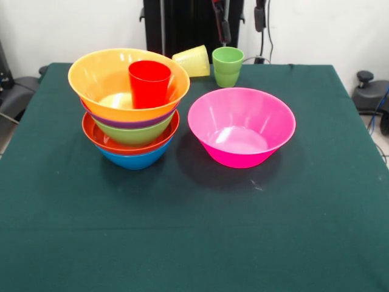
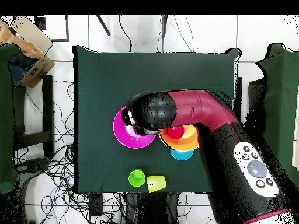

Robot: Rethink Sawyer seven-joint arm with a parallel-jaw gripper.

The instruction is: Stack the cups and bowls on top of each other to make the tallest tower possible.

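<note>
Next, centre the glossy pink plastic bowl (image 1: 241, 126) squarely over the multicoloured nested-bowl tower (image 1: 129, 109) at frame left; the hand's state I cannot tell.

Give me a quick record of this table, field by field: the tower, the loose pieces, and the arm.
tower: nested bowls, yellow-orange bowl on top
inside top bowl: red cup, upright
pink bowl: alone, beside the tower, empty
green cup: upright, behind pink bowl
yellow cup: on its side
arm: above the bowls in overhead view

a cup (image 1: 149, 83) sits in the tower (image 1: 130, 115), a lone bowl (image 1: 241, 126) beside it, two cups (image 1: 227, 66) behind.
</note>
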